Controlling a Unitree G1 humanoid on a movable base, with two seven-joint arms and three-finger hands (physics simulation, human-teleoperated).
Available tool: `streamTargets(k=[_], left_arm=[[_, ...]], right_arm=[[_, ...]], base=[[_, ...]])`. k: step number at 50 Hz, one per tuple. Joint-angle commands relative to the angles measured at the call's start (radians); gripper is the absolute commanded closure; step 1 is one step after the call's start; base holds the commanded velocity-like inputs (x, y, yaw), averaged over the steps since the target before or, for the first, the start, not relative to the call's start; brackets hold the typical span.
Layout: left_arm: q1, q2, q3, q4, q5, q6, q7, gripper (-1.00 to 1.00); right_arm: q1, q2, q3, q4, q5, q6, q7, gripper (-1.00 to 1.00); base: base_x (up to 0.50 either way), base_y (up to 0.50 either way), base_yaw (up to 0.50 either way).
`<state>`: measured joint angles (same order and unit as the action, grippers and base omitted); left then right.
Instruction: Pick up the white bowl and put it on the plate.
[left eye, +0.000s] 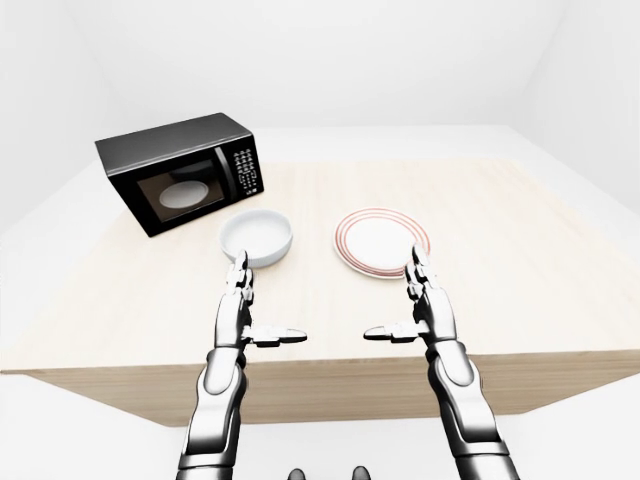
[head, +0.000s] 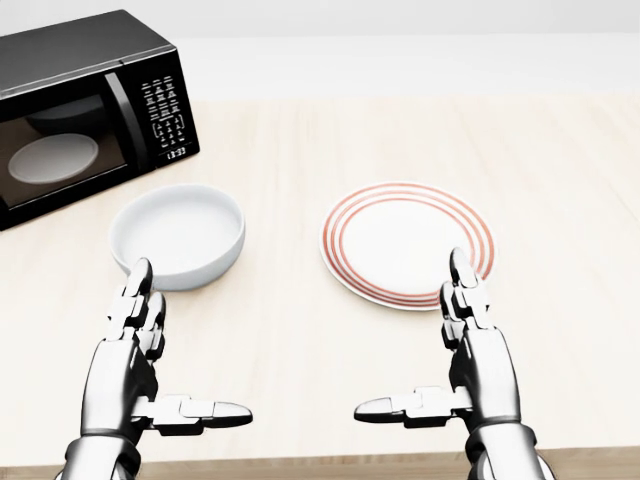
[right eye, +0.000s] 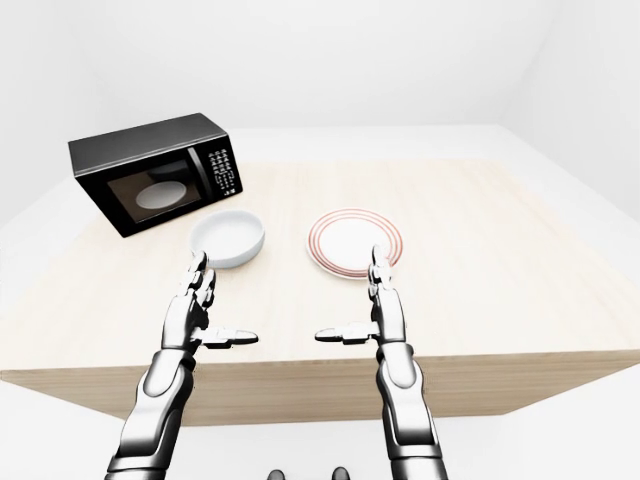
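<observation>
Left-eye view: Both hands are held over the near edge of the counter, with nothing grasped. The left hand has its fingers extended and its thumb spread sideways. The right hand mirrors it. The bowl sits just beyond the left fingertips; the plate sits just beyond the right fingertips. A microwave stands further out, to the left of the bowl.

Head view: The left fingers point at the near rim of the bowl and look close to it, but contact cannot be confirmed. The bowl is empty. The plate, red-ringed, carries nothing. The right fingers overlap its near rim in the picture. Bowl and plate are near each other, not touching. A pale round dish shows through the microwave door.

Right-eye view: Same layout. Both hands fully open.

Step in hand, as judged: approach, before any grasp. The next move calls for advancing the left hand until the fingers straddle the bowl wall, closing on it, then lifting and carrying it right onto the plate.
</observation>
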<state>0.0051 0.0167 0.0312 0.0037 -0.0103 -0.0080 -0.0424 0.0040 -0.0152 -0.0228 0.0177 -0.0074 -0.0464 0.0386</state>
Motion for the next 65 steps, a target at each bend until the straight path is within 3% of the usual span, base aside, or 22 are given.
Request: streamTargets(k=[1, 14, 17, 29, 38, 41, 55, 65], left_arm=[[0.001, 0.000, 0.000, 0.000, 0.000, 0.001, -0.002, -1.00], [0.004, -0.001, -0.002, -0.014, 0.001, 0.011, 0.000, -1.00], [0.001, 0.000, -0.001, -0.002, 0.001, 0.002, 0.000, -1.00], [0.002, 0.000, 0.000, -0.005, 0.000, 0.005, -0.001, -1.00], [-0.003, 0.001, 0.002, 0.018, 0.000, -0.011, -0.002, -1.00], [0.000, 0.000, -0.001, -0.001, 0.002, 0.004, 0.000, -1.00], [0.000, -0.001, -0.001, 0.002, 0.003, 0.001, 0.001, -1.00], [0.001, 0.000, -0.002, 0.004, 0.005, -0.002, 0.002, -1.00]], right_arm=[[0.000, 0.001, 0.003, 0.006, -0.004, -0.005, 0.003, -1.00], [0.003, 0.001, 0.005, 0.011, -0.007, -0.010, 0.007, -1.00], [0.005, 0.002, 0.007, 0.003, -0.008, -0.005, 0.007, -1.00], [0.003, 0.002, 0.008, 0.019, -0.012, -0.015, 0.007, -1.00], [0.001, 0.002, 0.008, 0.026, -0.011, -0.016, 0.007, -1.00], [0.000, 0.003, 0.010, 0.025, -0.016, -0.012, 0.003, -1.00], [0.000, 0.004, 0.016, 0.032, -0.014, -0.003, 0.012, -1.00], [0.002, 0.004, 0.020, 0.041, -0.031, -0.014, 0.010, -1.00]], base=[[0.04, 0.30, 0.00], [0.04, 0.30, 0.00], [0.04, 0.31, 0.00], [0.04, 0.31, 0.00], [0.04, 0.31, 0.00], [0.04, 0.31, 0.00], [0.00, 0.01, 0.00], [0.22, 0.01, 0.00]])
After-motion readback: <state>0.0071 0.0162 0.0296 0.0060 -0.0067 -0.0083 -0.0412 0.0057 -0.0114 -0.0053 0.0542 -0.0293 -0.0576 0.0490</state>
